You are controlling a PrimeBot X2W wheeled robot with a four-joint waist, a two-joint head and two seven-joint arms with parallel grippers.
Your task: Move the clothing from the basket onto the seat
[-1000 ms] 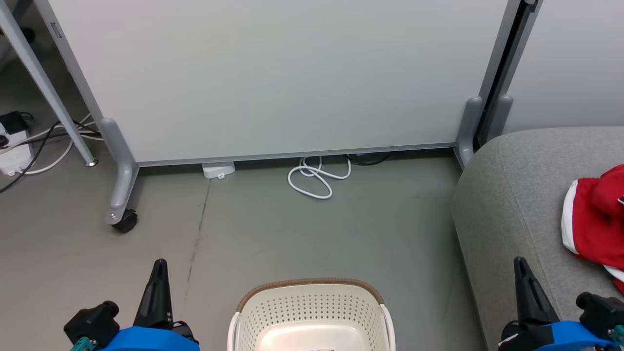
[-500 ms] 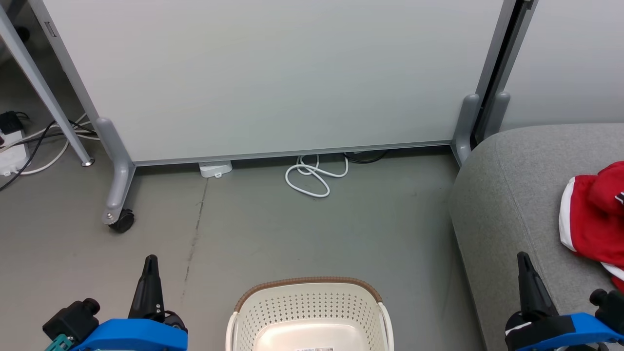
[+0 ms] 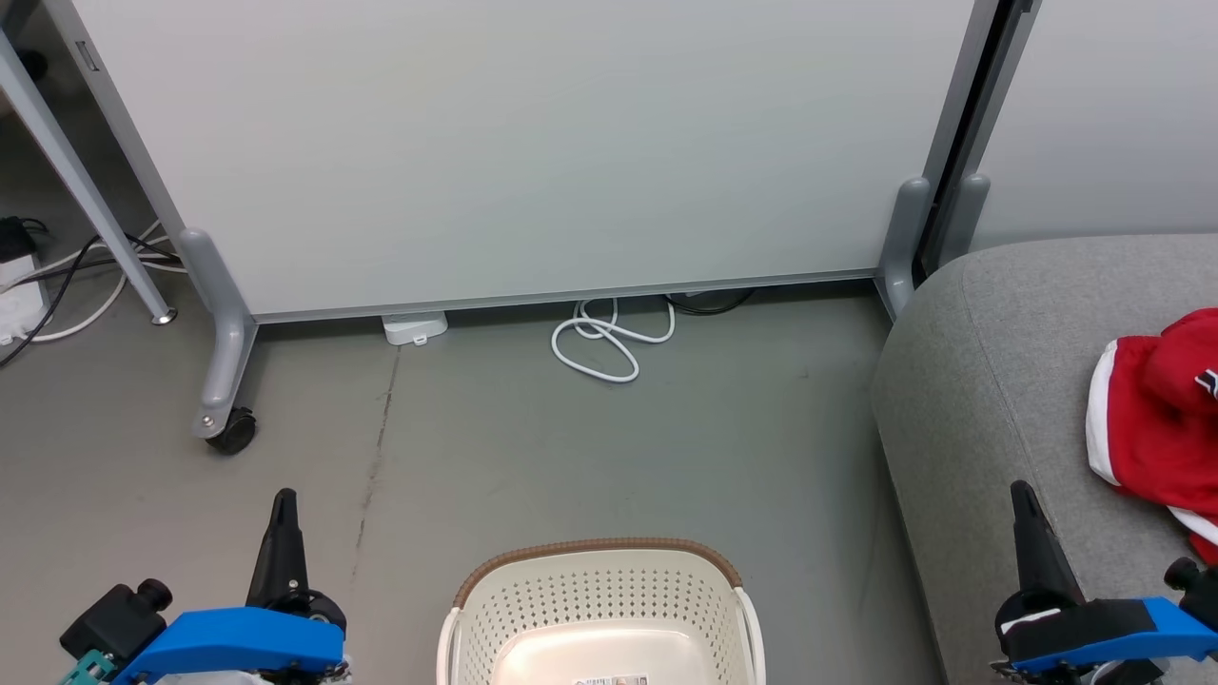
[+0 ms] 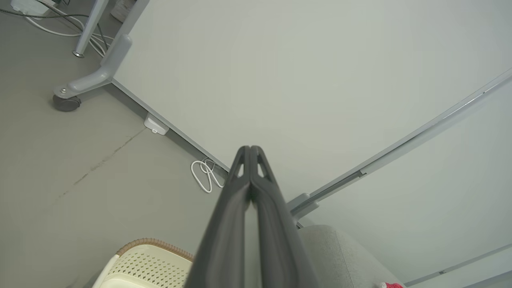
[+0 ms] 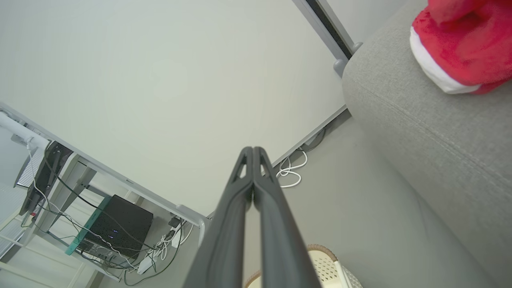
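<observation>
Oval cream perforated plastic basket (image 3: 595,552) with brown braided rim; red white-trimmed clothing (image 3: 1156,419) on large grey fabric seat (image 3: 990,381).
Nearest: left gripper (image 3: 284,502) and right gripper (image 3: 1024,495), long dark fingers pressed together, each holding nothing. Between them the basket stands on the grey floor (image 3: 571,447), label (image 3: 609,680) showing on its base. Right of it, the clothing lies bunched on the seat's top. Farthest: coiled white cable (image 3: 609,342) at the foot of a pale wheeled partition panel (image 3: 533,143).

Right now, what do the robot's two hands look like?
The left gripper and right gripper each have two long, dark grey fingers tapering to a point, with little triangle holes near the tips. Each sits on a bright blue casing beside a black knobbed block.
</observation>
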